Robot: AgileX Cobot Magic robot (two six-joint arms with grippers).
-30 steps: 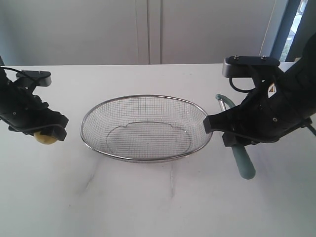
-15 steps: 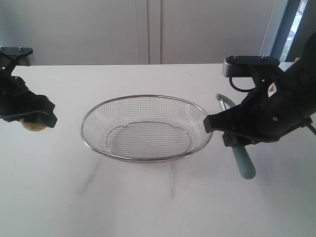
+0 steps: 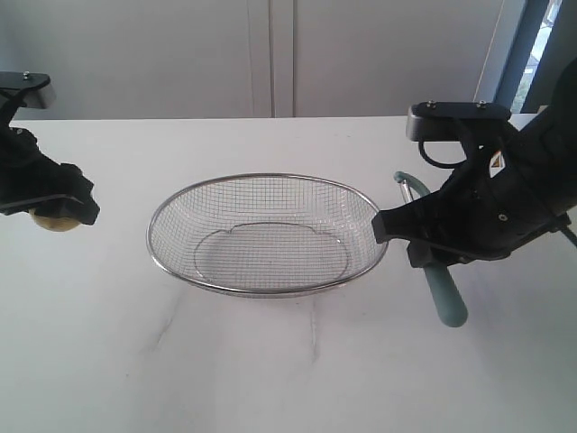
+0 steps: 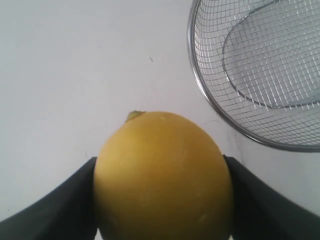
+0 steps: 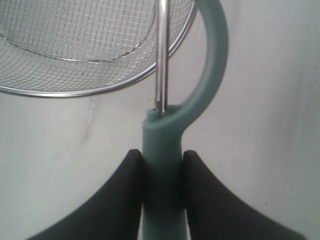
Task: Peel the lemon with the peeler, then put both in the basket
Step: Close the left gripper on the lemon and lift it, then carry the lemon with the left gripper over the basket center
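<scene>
My left gripper (image 3: 56, 215) is shut on the yellow lemon (image 3: 54, 222) at the far left of the table, well left of the basket (image 3: 268, 178). In the left wrist view the lemon (image 4: 162, 175) fills the space between both dark fingers, with the basket's rim (image 4: 215, 107) off to one side. My right gripper (image 3: 424, 245) is shut on the peeler (image 3: 444, 296) just right of the basket. Its teal handle (image 5: 162, 165) is clamped between the two fingers, and the curved head (image 5: 215, 60) and metal blade (image 5: 162, 55) point toward the basket's rim (image 5: 75, 92).
The wire basket holds nothing and stands in the middle of the white table (image 3: 297, 361). A pale wall with panel seams (image 3: 270, 54) closes the back. A window edge (image 3: 541, 45) shows at the far right.
My left arm has carried the lemon further left and slightly up, away from the basket. The right arm and peeler have not moved.
</scene>
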